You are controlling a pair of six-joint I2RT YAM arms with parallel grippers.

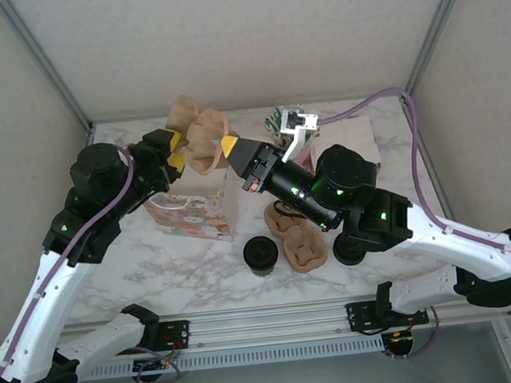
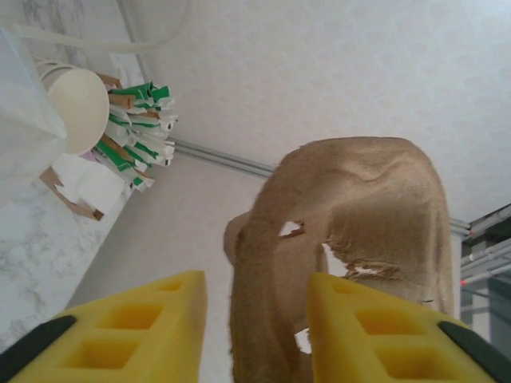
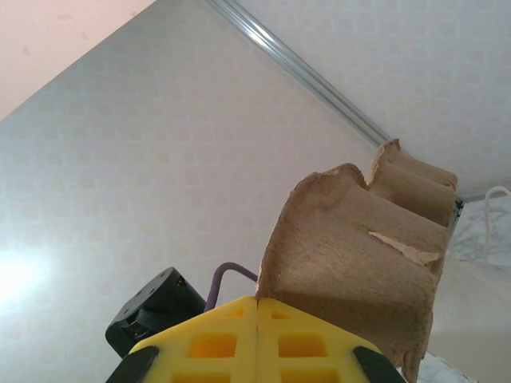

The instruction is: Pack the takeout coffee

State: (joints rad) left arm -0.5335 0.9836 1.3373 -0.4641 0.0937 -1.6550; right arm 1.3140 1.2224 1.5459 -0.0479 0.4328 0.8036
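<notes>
The takeout coffee (image 1: 260,253), a small cup with a round black lid, stands on the marble table near the front centre, apart from both grippers. A brown pulp cup carrier (image 1: 203,135) hangs in the air at the back between the two grippers. My right gripper (image 1: 229,145) is shut on the carrier's edge; in the right wrist view the carrier (image 3: 351,247) rises from the seam of my right gripper (image 3: 257,302). My left gripper (image 1: 177,152) is open, its yellow fingers astride a thin wall of the carrier (image 2: 359,199), with a gap on the left side of my left gripper (image 2: 254,279).
A floral paper bag (image 1: 192,211) stands under the left gripper. More pulp carriers (image 1: 298,237) lie right of the coffee. Green-and-white wrapped sticks (image 2: 140,128) and cream paper cups (image 2: 76,108) stand at the back. Walls enclose the table on three sides.
</notes>
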